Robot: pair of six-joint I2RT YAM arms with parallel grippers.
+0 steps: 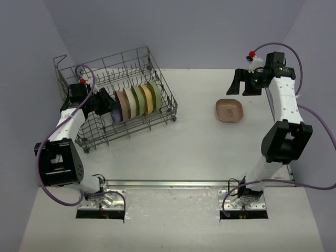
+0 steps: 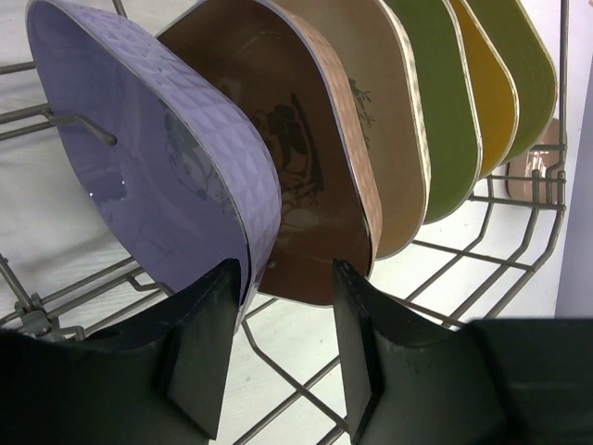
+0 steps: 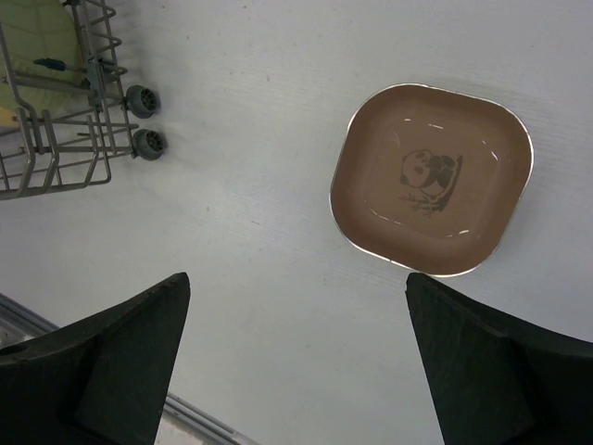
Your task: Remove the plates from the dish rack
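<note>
At the left of the bench (image 1: 199, 147), the rack (image 1: 134, 126) holds six plates (image 1: 137, 100) standing on edge in a row. Our left gripper (image 2: 283, 287) sits low inside it with its jaws parted, grasping nothing. The rim of the lavender plate (image 2: 157, 158) lies between its fingers. Over on the right, a tan plate (image 1: 229, 110) lies flat and face up on the bench, well apart from the rack. Our right gripper (image 3: 296, 306) hovers above it, spread wide and holding nothing.
</note>
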